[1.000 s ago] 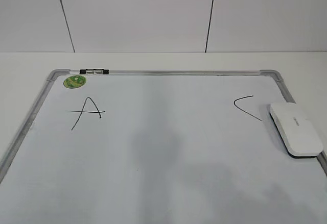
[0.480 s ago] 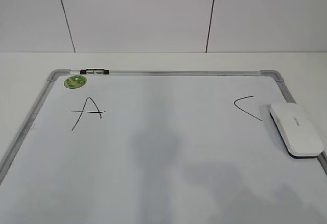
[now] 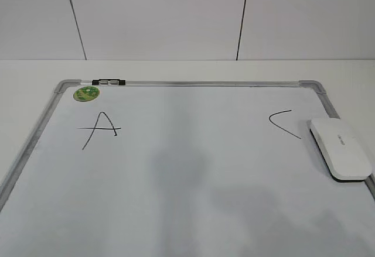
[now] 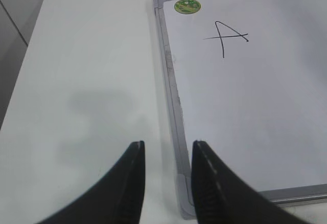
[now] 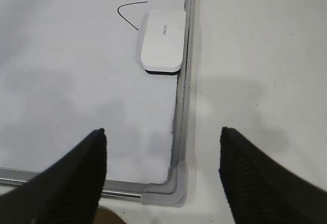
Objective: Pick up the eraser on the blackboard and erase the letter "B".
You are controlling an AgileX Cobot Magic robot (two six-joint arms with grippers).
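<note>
The blackboard [image 3: 176, 181] is a white board with a grey frame, lying flat on the table. The white eraser [image 3: 341, 147] lies on it by the right frame, just right of the letter "C" [image 3: 283, 122]. The letter "A" [image 3: 101, 129] is at the upper left. No letter "B" shows in any view. My right gripper [image 5: 163, 130] is wide open and empty above the board's near right corner, with the eraser [image 5: 163, 40] ahead of it. My left gripper [image 4: 168, 143] is open and empty over the board's [image 4: 255, 106] near left corner. Neither gripper shows in the exterior view.
A round green magnet [image 3: 86, 93] sits in the board's far left corner, next to a black clip [image 3: 108, 82] on the top frame. White table surrounds the board, and a grey wall stands behind it. The magnet [image 4: 187, 6] also shows in the left wrist view.
</note>
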